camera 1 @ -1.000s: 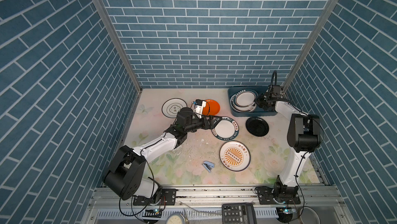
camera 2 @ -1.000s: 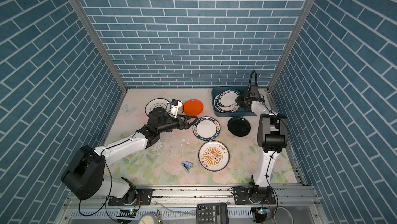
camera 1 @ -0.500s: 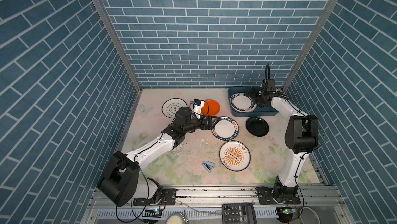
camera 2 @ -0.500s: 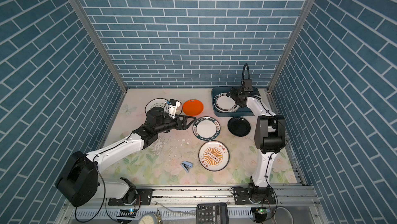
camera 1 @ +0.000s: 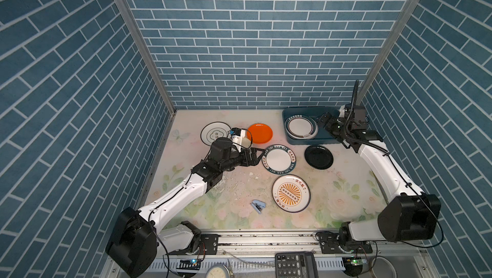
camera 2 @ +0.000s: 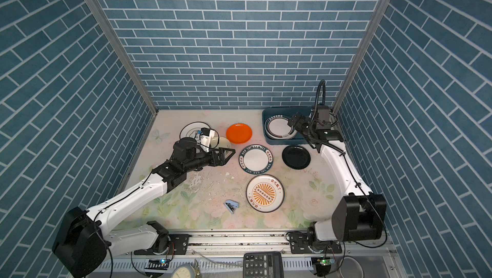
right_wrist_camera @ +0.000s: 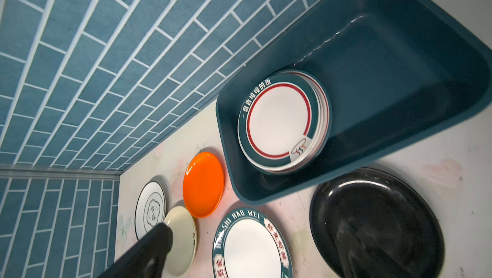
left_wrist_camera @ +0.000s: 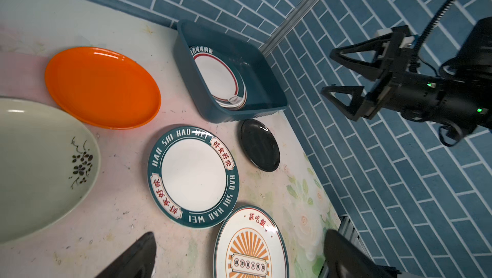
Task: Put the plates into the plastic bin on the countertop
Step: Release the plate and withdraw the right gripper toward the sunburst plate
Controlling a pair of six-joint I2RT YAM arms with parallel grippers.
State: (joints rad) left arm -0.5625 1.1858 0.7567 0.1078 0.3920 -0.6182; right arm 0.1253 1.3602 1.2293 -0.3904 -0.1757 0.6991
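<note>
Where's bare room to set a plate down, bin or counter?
Bare: right half of the bin, beside the plate stack; front corner of the counter, between sunburst plate and right arm. Crowded: the middle, around the lettered plate.

Both top views look steeply down from high above the counter (camera 1: pixel 346 183). They stand on the side well away from the plastic bin (camera 1: pixel 308 140) and face the brick wall (camera 1: pixel 253 50) behind it, far enough back to hold both arms whole (the pair differ only by a slight sideways shift). The left wrist camera sits low and near the counter, looking slantwise toward the bin and catching the right claw (left_wrist_camera: pixel 327 74) near it. The right wrist camera hangs close over the bin, looking down and past it. Both wrist views share the bin, the orange plate (left_wrist_camera: pixel 102 87), the lettered plate (left_wrist_camera: pixel 193 175) and the black plate (left_wrist_camera: pixel 259 144), all near the bin.
</note>
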